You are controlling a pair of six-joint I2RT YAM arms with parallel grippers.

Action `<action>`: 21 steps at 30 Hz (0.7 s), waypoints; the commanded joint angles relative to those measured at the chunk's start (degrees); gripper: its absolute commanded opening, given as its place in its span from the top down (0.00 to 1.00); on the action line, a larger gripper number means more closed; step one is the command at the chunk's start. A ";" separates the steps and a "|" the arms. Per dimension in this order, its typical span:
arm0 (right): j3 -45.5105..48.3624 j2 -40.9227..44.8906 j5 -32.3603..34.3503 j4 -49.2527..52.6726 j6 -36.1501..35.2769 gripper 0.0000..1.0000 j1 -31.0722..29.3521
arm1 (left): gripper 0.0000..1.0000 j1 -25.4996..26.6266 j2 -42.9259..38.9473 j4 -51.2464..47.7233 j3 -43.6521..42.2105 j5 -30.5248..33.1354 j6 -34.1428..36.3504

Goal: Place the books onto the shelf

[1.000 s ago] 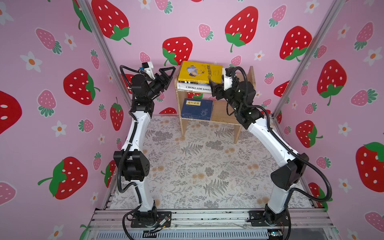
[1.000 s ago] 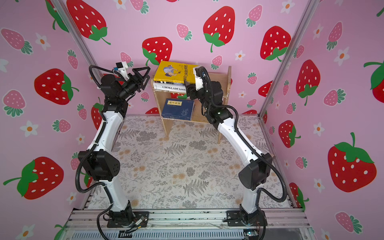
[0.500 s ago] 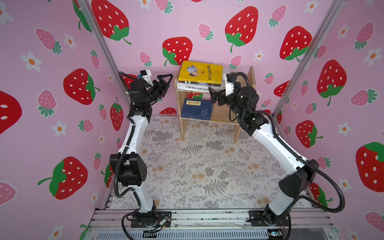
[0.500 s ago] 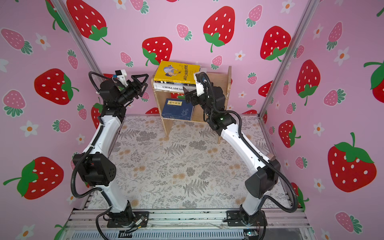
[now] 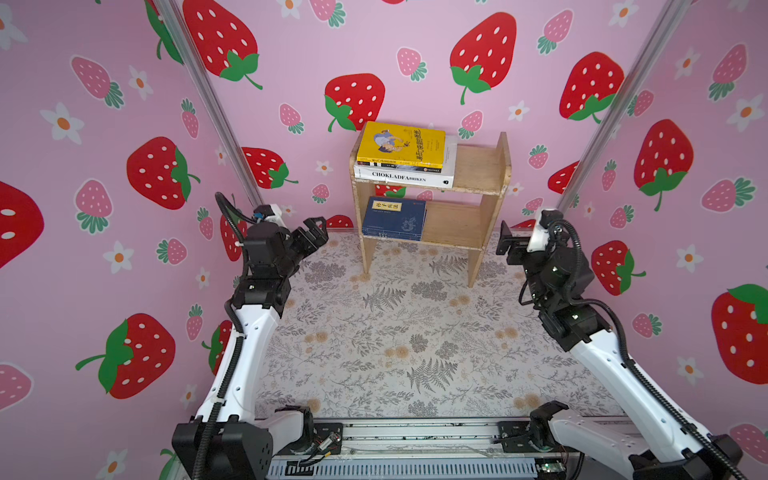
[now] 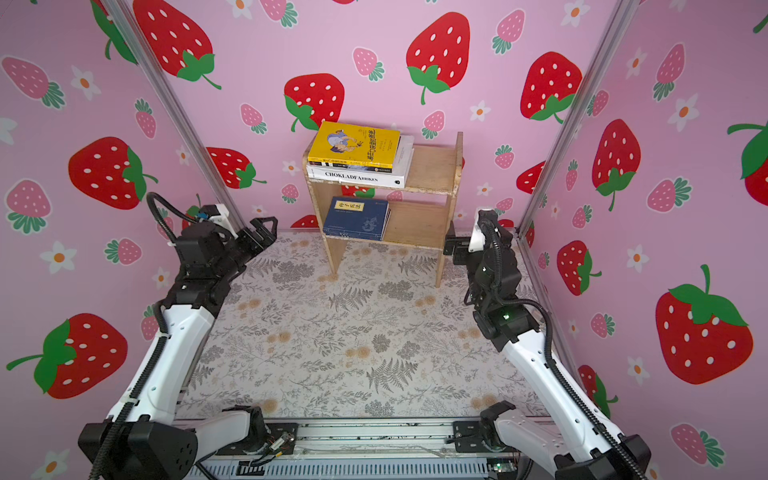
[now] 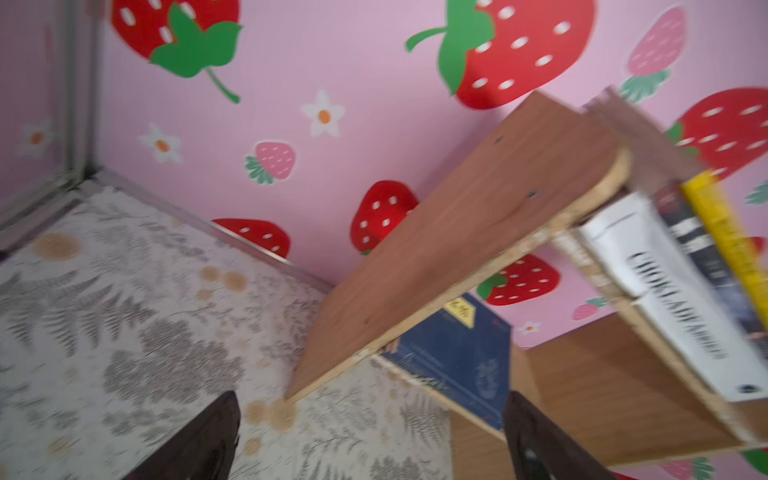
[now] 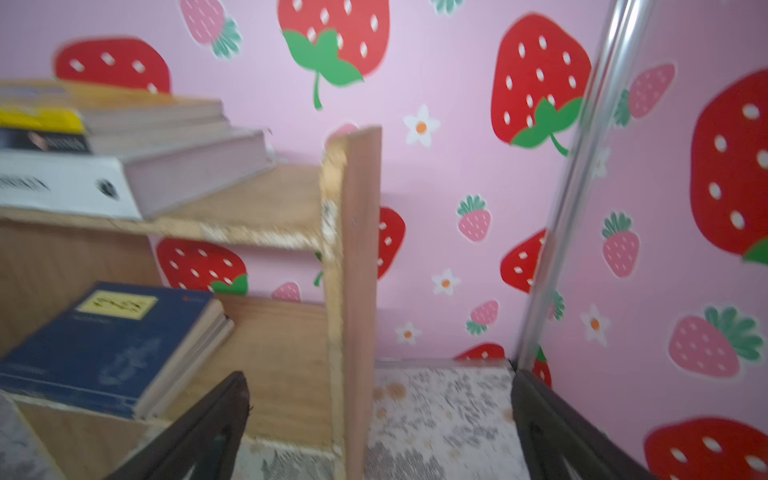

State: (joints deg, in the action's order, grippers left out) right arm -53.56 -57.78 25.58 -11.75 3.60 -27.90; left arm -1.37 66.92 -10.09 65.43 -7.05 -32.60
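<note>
In both top views, books (image 5: 401, 143) are lying flat on both tiers of the shelf (image 5: 476, 166). The left jaws and right jaws are standing apart, empty.

Left wrist: the side panel (image 7: 457, 249) is sitting close, so a careless swing could tip the shelf.

Right wrist: a nudge could slide the stepped top stack (image 8: 124, 145) off.

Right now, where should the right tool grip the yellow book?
Probably the yellow book by its right end, coming over the bare right of the shelf top: it lies flat atop the stack, and a side panel blocks its left end.
</note>
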 commanded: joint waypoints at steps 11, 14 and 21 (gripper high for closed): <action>28.83 -4.54 3.36 -21.92 2.52 0.00 5.70 | 0.01 4.20 -14.65 26.19 -41.64 28.43 20.11; 32.92 -8.24 3.56 -30.83 1.10 0.00 6.92 | 0.01 4.73 -8.72 36.63 -45.71 28.35 24.72; 37.74 -15.82 -1.01 -43.69 -1.18 0.00 11.16 | 0.01 5.20 7.15 55.70 -48.20 27.89 26.19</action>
State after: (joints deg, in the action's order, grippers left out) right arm -18.13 -71.99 27.00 -42.98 4.75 -18.15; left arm 3.55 71.33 31.79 17.56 18.87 -8.73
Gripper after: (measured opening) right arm 0.994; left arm 0.993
